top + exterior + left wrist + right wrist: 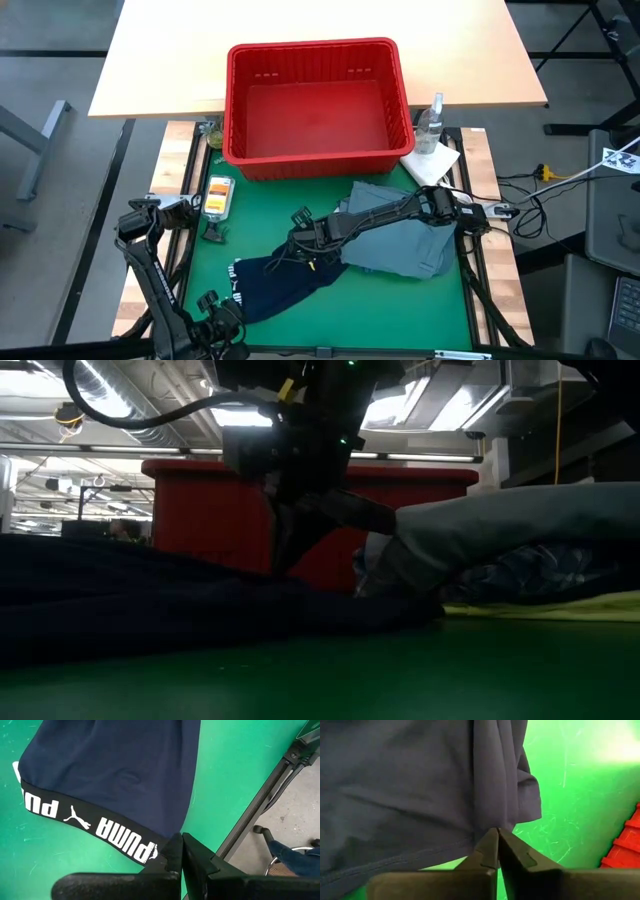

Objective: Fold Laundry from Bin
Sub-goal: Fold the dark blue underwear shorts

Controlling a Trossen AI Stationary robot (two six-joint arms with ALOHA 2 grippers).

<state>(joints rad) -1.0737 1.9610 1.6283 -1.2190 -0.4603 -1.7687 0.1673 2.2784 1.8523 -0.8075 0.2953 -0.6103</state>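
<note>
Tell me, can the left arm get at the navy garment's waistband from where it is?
Probably yes. The left end effector sits closed right at the logo waistband of the navy garment, with bare green mat beside it. The right end effector works the garment's far edge, not blocking.

The high view looks straight down on the whole worktop point(400, 300), red bin point(318, 160) at its far side; the low view faces that bin point(200, 510) level from the mat; both wrist views hang close over the navy garment point(115, 770), the right one beside the bin.
</note>
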